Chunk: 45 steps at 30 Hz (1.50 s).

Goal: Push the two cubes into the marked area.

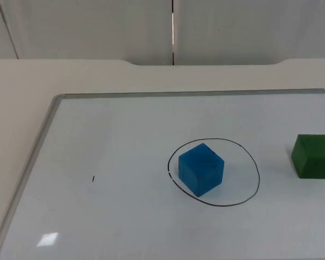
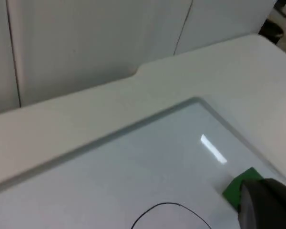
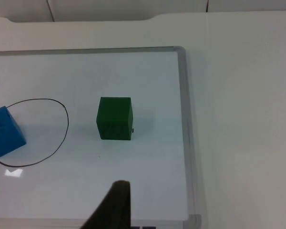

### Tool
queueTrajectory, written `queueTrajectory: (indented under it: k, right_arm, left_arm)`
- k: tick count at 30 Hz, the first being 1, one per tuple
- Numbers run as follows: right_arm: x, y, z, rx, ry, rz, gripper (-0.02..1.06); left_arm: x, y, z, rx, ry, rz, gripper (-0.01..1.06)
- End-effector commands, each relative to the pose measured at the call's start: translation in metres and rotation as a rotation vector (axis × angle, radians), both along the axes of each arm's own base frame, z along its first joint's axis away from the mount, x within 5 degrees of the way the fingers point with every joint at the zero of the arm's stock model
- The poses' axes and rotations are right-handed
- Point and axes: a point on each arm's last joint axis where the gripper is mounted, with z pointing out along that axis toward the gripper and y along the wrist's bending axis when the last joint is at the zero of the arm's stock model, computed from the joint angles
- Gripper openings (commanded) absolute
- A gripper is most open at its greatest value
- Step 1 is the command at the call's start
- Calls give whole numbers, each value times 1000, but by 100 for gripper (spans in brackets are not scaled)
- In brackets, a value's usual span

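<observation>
Blue cube (image 1: 201, 168) sits inside the drawn ring (image 1: 248, 157), so that half looks done imo. Green cube (image 1: 313, 156) is well apart on the whiteboard (image 1: 59, 141), needs pushing. Can't tell either gripper's state.

Soft, even light falls from above. The shiny whiteboard (image 1: 124, 162) shows small bright glare spots (lamps overhead). The blue cube (image 1: 201, 168) and green cube (image 3: 114, 118) throw faint shadows. The left wrist view looks hazy.
</observation>
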Motion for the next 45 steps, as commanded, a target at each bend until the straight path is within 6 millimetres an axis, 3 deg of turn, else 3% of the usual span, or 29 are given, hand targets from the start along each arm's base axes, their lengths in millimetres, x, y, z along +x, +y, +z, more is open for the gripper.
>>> queueTrajectory:
  k: [1, 5, 12, 23, 38, 45]
  right_arm:
    - [1, 0, -1, 2, -5, 6, 105]
    - [1, 0, -1, 3, -5, 7, 105]
    - [1, 0, -1, 3, -5, 7, 105]
    - [1, 1, -1, 5, -4, 8, 105]
    - [1, 1, -1, 5, -4, 8, 105]
    - [1, 1, -1, 5, -4, 8, 105]
  left_arm:
    - [-12, 6, 12, 16, -29, -16, 0]
    - [-33, 17, 26, 66, -49, -35, 0]
    - [-54, 28, 26, 155, -41, -71, 0]
    - [-101, 52, -2, 223, -16, -89, 0]
    - [-173, 92, -12, 221, -20, -39, 0]
    - [-208, 115, -29, 240, -10, 17, 0]
